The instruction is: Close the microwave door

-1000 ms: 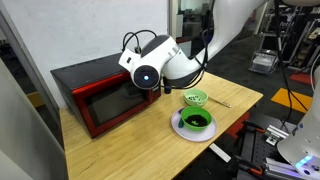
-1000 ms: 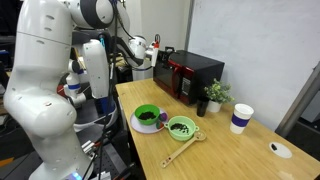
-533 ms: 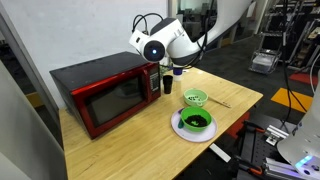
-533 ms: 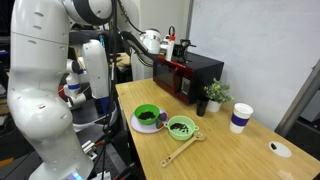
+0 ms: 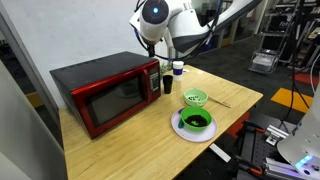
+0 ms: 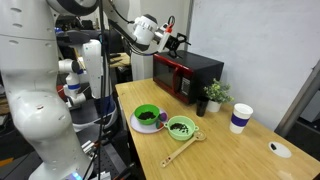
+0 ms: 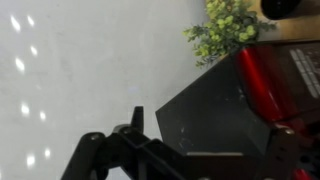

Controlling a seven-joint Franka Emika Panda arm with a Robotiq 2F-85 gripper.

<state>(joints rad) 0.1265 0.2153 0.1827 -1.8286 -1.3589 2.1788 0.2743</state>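
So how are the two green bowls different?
The plated bowl sits on a white plate; the bare bowl sits straight on the wooden table. A wooden spoon lies beside the bare bowl, none by the plated bowl. Both are round and green, with something dark inside.
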